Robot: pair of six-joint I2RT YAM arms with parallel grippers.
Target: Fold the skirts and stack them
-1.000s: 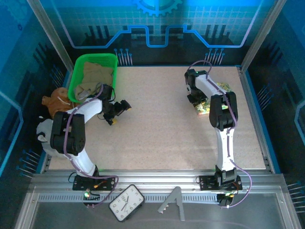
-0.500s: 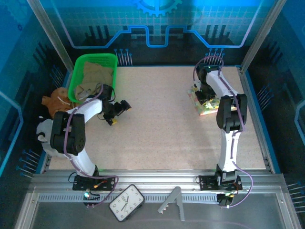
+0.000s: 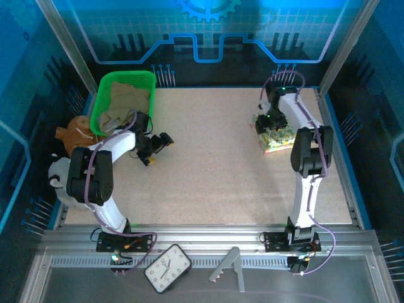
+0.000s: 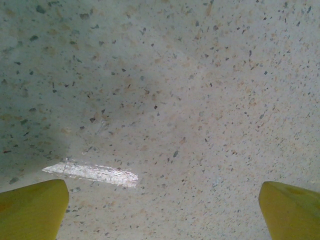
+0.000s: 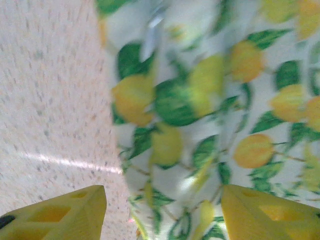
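Far right: one floral skirt [image 3: 278, 144] under spread right claw [image 5: 162, 195]; left claw [image 4: 162, 187] spread; one olive skirt [image 3: 123, 101] in basket [image 3: 129, 73].

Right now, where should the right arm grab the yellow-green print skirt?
Pinch the yellow-green print skirt at its edge bordering bare table, descending from above: it lies flat, and the open right gripper straddles that edge, one finger over table, one over cloth.

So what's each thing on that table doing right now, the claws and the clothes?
Floral skirt: lying on the table, not gripped.
Olive skirt: crumpled in the green basket.
Right gripper: open, just above the floral skirt.
Left gripper: open, over bare table.
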